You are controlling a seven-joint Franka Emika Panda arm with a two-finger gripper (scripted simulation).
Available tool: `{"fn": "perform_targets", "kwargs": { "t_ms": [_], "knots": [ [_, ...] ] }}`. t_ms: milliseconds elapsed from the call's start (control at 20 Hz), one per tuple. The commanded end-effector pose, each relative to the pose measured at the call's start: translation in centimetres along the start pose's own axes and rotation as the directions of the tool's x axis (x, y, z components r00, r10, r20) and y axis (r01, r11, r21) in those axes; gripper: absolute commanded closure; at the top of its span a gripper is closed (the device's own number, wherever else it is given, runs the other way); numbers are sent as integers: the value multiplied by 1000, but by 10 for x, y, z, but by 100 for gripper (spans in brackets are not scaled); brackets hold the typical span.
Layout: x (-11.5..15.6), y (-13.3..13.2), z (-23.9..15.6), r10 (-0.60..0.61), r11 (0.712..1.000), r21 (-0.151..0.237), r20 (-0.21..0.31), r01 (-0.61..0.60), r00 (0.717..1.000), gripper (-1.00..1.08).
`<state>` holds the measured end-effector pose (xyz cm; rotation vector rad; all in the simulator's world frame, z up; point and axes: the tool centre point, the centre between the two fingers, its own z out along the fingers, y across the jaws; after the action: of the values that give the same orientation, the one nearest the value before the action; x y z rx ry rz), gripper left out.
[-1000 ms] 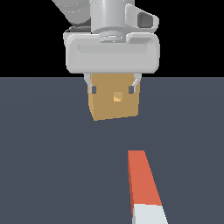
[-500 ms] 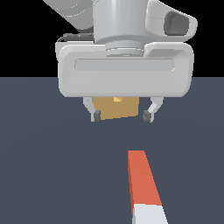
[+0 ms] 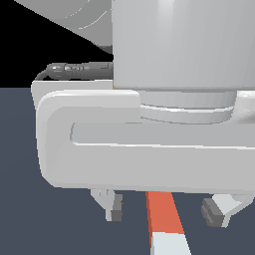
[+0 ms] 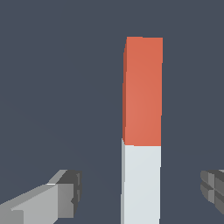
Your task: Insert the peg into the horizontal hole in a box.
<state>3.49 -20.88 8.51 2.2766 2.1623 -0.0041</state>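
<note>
The peg (image 3: 164,219) lies flat on the dark floor, orange-red with a white end (image 3: 170,245) nearest the exterior camera. In the wrist view the peg (image 4: 142,92) runs lengthwise between my fingers, its white section (image 4: 141,183) level with the fingertips. My gripper (image 3: 167,211) is open and hangs over the peg, one finger (image 3: 113,206) on each side, not touching it. My gripper also shows in the wrist view (image 4: 142,194). The box and its hole are hidden behind my hand (image 3: 149,149).
My hand and wrist fill most of the exterior view. The dark grey floor (image 3: 20,209) shows around the peg in both views.
My hand has moved toward the exterior camera and down, from in front of the box to over the peg. It now covers the box. The fingers stay open.
</note>
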Motion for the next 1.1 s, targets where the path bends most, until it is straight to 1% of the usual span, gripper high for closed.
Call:
{"fn": "perform_targets", "kwargs": {
  "t_ms": [0, 200, 400, 750, 1050],
  "knots": [
    [-15, 4, 7, 4, 1000, -1, -1, -4, 1000, -92],
    [-30, 8, 13, 11, 1000, -1, -3, -11, 1000, -92],
    [-37, 10, 17, 15, 1000, -1, -3, -15, 1000, -92],
    [-38, 10, 20, 16, 1000, 0, -3, -16, 1000, -92],
    [-38, 10, 48, 16, 1000, 0, -3, -16, 1000, -92]
  ]
}}
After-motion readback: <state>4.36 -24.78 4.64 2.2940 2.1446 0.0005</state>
